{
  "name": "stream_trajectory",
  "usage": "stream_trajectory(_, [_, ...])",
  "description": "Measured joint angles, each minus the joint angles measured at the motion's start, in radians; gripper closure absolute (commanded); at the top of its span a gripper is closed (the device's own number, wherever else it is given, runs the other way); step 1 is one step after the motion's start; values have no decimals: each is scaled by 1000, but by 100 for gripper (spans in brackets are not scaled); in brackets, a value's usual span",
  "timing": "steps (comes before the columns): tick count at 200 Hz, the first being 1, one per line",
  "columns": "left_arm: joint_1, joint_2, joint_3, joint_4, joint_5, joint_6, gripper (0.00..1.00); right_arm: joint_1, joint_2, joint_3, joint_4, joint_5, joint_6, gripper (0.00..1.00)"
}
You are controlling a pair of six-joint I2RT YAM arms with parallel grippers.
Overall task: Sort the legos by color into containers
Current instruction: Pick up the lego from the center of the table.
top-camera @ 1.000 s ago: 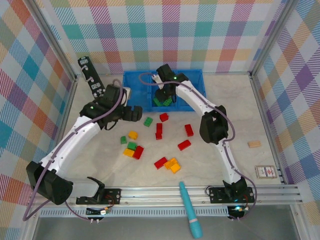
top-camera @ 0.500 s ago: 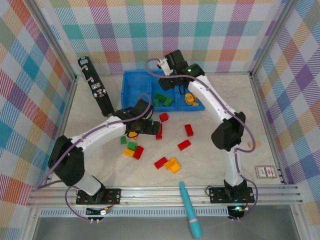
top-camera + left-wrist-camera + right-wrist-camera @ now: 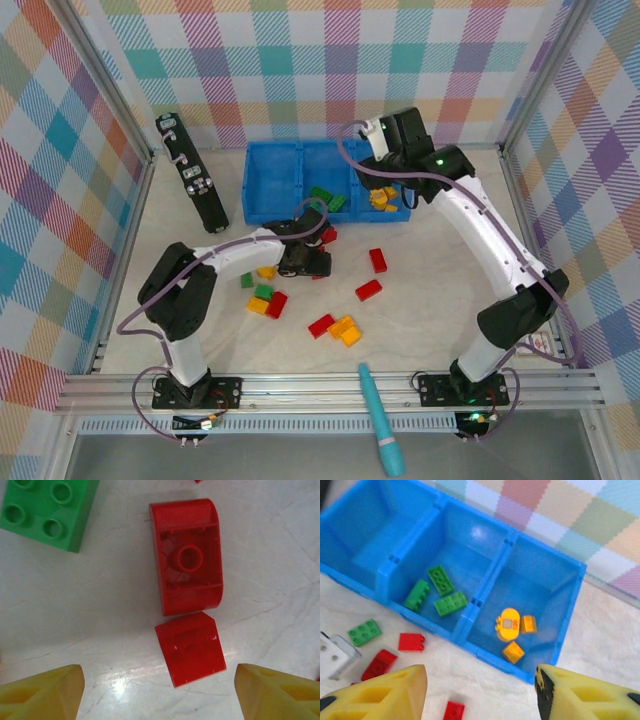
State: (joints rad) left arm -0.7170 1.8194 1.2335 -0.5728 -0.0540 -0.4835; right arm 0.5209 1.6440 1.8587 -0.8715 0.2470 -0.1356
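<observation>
Hovering your left gripper, fingers apart, over the small red lego; drop and pinch it. Your right gripper: spread, seemingly empty, above the tray.

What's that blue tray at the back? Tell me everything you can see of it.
The tray is one bright blue piece, plastic by its look, with a slight shine. Low walls split it into three oblong compartments in a row. It lies flat on the pale table, its long side along the checked wall at the back. The left compartment shows bare floor, the middle one holds three green bricks, and the right one holds three yellow-orange pieces.
</observation>
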Motion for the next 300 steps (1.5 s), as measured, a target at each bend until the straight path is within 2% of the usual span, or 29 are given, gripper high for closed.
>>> stream_trajectory(69, [-10, 79, 50, 5, 28, -52, 35, -111, -118, -143, 19, 6, 35, 39])
stream_trajectory(94, [-13, 104, 60, 3, 39, -61, 44, -134, -144, -150, 35, 2, 46, 39])
stream_trajectory(137, [-15, 112, 62, -2, 45, -87, 66, -153, -147, -184, 65, -18, 46, 38])
stream_trajectory(165, [-15, 112, 75, -20, 41, -90, 73, -172, -147, -197, 74, -29, 46, 39])
stream_trajectory(200, [-16, 111, 125, -107, -3, -75, 74, -193, -149, -213, 85, -43, 50, 38])
stream_trajectory(233, [9, 88, 267, -211, -64, -18, 74, -207, -182, -254, 85, -64, 72, 36])
stream_trajectory(265, [106, 42, 446, -261, -107, 45, 74, -209, -241, -298, 83, -81, 98, 36])
stream_trajectory(300, [233, 36, 588, -271, -141, 106, 74, -214, -297, -341, 77, -100, 134, 30])
